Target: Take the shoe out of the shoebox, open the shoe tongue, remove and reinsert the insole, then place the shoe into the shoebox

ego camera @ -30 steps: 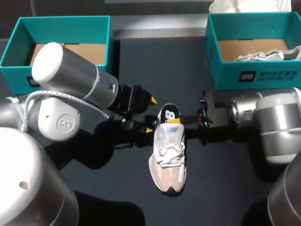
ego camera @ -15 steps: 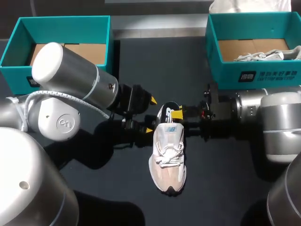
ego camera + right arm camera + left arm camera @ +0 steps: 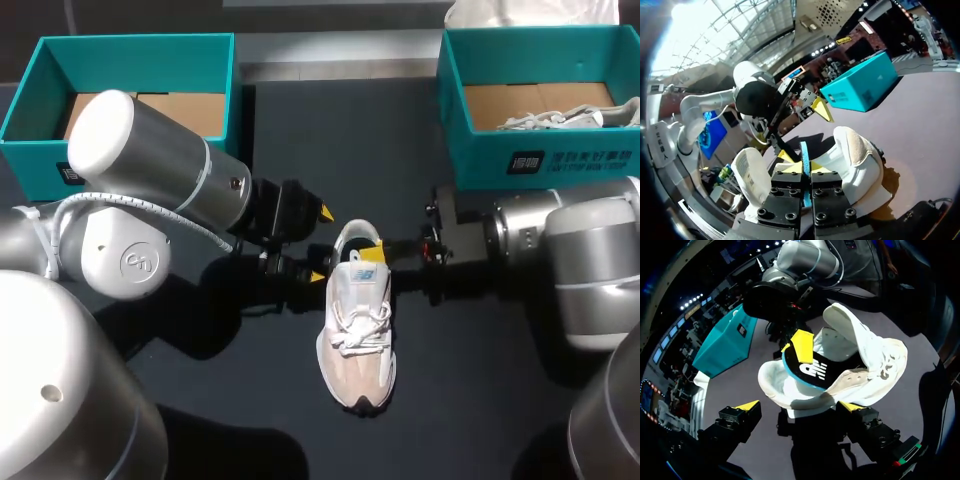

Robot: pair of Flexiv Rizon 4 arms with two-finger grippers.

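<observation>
White shoe (image 3: pixel 358 330), seen from overhead, lies on the counter (image 3: pixel 480 400), toe toward me. Left wrist: left pincer (image 3: pixel 800 406) spread about the heel; closing it would steady things. Right wrist: right pincer (image 3: pixel 804 170) pinches the insole (image 3: pixel 804 149); slide it along the shoe, untwisted.

Blocked at centre by shoe (image 3: pixel 357 335), left gripper (image 3: pixel 322 244) and right gripper (image 3: pixel 374 248) flanking its heel; passable upper middle, between left shoebox (image 3: pixel 135 41) and right shoebox (image 3: pixel 480 160).

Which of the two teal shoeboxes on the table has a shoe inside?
The right shoebox: a white laced shoe lies in it. The left shoebox shows only its bare brown floor.
</observation>
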